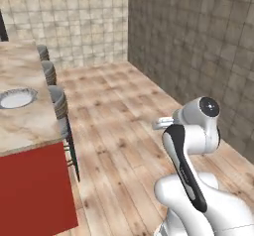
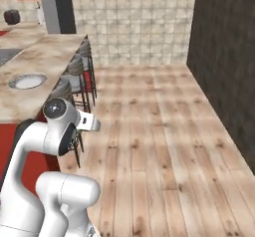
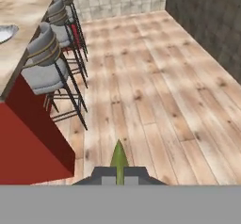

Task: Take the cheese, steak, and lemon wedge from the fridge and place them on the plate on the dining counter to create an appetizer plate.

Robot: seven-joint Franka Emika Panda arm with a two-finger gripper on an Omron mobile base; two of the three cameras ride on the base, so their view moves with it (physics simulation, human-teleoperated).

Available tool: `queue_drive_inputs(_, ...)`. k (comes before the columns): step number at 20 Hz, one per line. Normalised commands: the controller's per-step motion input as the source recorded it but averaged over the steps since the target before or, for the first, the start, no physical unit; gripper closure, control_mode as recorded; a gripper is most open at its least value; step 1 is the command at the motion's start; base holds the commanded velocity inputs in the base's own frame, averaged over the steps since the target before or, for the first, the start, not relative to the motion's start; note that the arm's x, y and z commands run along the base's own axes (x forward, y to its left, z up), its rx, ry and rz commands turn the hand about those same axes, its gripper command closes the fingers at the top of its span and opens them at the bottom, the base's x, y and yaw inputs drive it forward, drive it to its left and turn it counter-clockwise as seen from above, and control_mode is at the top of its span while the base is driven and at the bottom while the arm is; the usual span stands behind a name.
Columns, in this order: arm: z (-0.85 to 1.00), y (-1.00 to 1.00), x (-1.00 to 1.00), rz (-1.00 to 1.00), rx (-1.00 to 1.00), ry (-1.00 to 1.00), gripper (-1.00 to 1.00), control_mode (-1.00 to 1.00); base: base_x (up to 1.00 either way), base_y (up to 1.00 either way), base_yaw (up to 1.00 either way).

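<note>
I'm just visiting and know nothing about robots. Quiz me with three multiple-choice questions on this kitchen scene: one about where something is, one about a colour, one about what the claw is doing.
1. Where is the plate?
A. on the wooden floor
B. on the marbled counter
C. on a stool

2. What colour is the counter's base?
A. red
B. blue
C. white

3. What is the gripper doing?
A. hanging wide open
B. gripping a stool leg
C. shut on a lemon wedge

Answers: 1 B, the plate rests on the stone top. 2 A, the panel under the top is red. 3 C, in the hand view a yellow-green tip sticks up between the closed fingertips.
</note>
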Motion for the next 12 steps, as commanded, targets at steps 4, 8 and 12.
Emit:
queue_drive_inputs(4, 0.0, 0.0, 0.0, 0.0, 0.0, 0.0, 1.0, 1.0, 0.86, -0.69, 0.69)
queue_drive_inputs(8, 0.0, 0.0, 0.0, 0.0, 0.0, 0.0, 1.0, 1.0, 1.0, -0.65, 0.65)
queue_drive_inputs(12, 0.0, 0.0, 0.0, 0.0, 0.0, 0.0, 1.0, 1.0, 1.0, -0.7, 0.61)
